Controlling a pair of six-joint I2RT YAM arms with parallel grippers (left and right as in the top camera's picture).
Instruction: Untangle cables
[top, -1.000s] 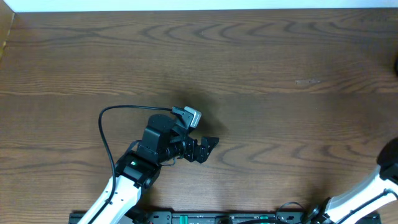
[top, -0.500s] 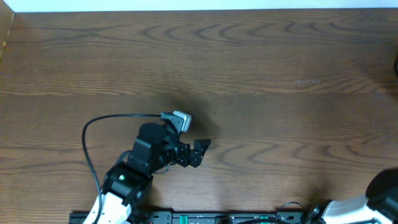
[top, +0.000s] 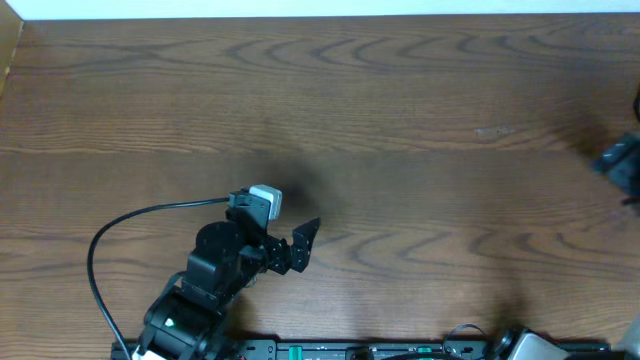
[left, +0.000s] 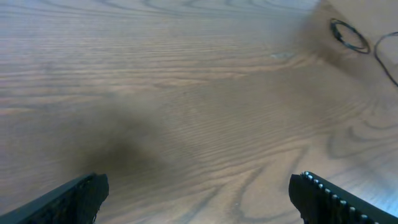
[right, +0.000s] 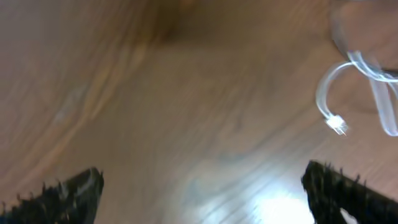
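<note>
Left hand (top: 296, 246) is spread wide with nothing between its fingers. Right hand (right: 202, 196) is also spread wide and empty.

Bench (top: 420, 110): one, dark wood, bare across the overhead view, where neither cable can be made out.

Arms: two. Left arm (top: 200, 285) sits low at the near-left of the bench with one thick black arm wire (top: 100, 255) looping off it. Right arm (top: 617, 160) shows only as a dark blur at the far right edge.

Cables: two. Black cable (left: 348, 36) is a small loop far ahead and to the right of the left hand, well apart from it. A second black strand (left: 388, 56) runs off-frame beside it; cannot tell if it is the same cord. White cable (right: 367, 68) lies ahead and right of the right hand, near it, curving down toward the hand. The shot is blurred, so no clear long axis.

Plugs: one visible, a white plug (right: 336, 124) on the free end of the white cable, lying on the bench.

Judgement: the cables sit at the right side, so the right arm is the nearer one, and the white plug end looks like the easiest pick. Whether the two cables cross cannot be told.
</note>
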